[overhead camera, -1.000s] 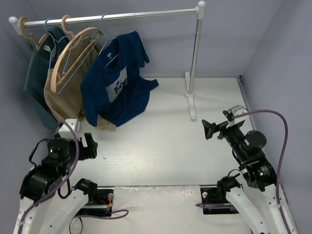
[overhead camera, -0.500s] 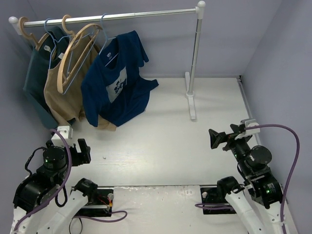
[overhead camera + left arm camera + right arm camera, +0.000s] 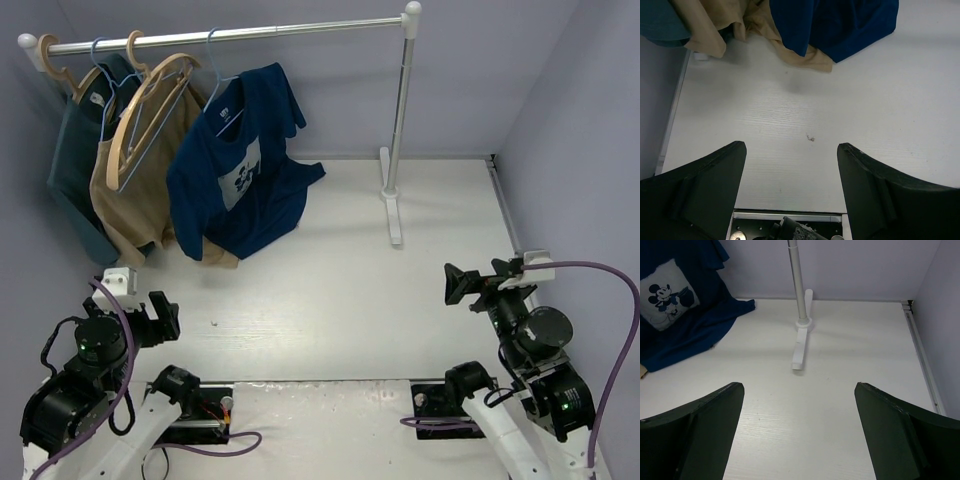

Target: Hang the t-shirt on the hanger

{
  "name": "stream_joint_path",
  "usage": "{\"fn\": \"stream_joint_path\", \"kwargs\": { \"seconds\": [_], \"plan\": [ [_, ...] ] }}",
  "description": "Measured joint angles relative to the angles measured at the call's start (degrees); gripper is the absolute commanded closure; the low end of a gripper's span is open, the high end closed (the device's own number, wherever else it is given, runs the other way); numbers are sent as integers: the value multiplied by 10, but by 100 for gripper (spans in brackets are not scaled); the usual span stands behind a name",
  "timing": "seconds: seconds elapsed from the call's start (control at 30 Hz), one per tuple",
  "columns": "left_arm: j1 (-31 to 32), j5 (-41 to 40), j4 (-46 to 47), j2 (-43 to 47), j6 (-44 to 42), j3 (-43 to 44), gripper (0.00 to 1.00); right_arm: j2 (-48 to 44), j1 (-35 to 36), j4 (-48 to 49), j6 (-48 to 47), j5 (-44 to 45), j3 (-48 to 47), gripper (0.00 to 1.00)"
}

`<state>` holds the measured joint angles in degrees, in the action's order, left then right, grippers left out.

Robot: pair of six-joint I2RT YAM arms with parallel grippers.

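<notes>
The navy t-shirt (image 3: pixel 240 170) with its pale Mickey print hangs from the rail on the thin light-blue hanger (image 3: pixel 213 60). Its lower hem rests on the table. The shirt also shows in the left wrist view (image 3: pixel 835 25) and the right wrist view (image 3: pixel 685 320). My left gripper (image 3: pixel 160 318) is open and empty, low at the near left, well short of the shirt; its view (image 3: pixel 791 145) shows bare table between the fingers. My right gripper (image 3: pixel 460 285) is open and empty at the near right (image 3: pixel 799 385).
A tan garment (image 3: pixel 130 200) and a dark teal garment (image 3: pixel 70 170) hang left of the shirt, with a tan wooden hanger (image 3: pixel 150 100) in front. The rail (image 3: pixel 300 28) rests on a white post (image 3: pixel 400 110) with a foot (image 3: pixel 393 215). Walls close both sides.
Both arms have drawn back toward the near edge, the left gripper down and left, the right gripper down and right. The wooden hanger has swung a little. The shirt stays on its hanger.
</notes>
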<state>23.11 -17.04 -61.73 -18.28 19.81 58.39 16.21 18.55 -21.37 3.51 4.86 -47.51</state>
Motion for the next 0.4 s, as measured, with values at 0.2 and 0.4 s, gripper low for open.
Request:
{"fn": "stream_joint_path", "kwargs": {
  "seconds": [0.2,0.4],
  "plan": [
    [-4,1,0,10,0,0,26,-36,23,-5,12,32,6,0],
    [-8,3,0,10,0,0,26,-43,33,-6,15,48,6,0]
  ]
}}
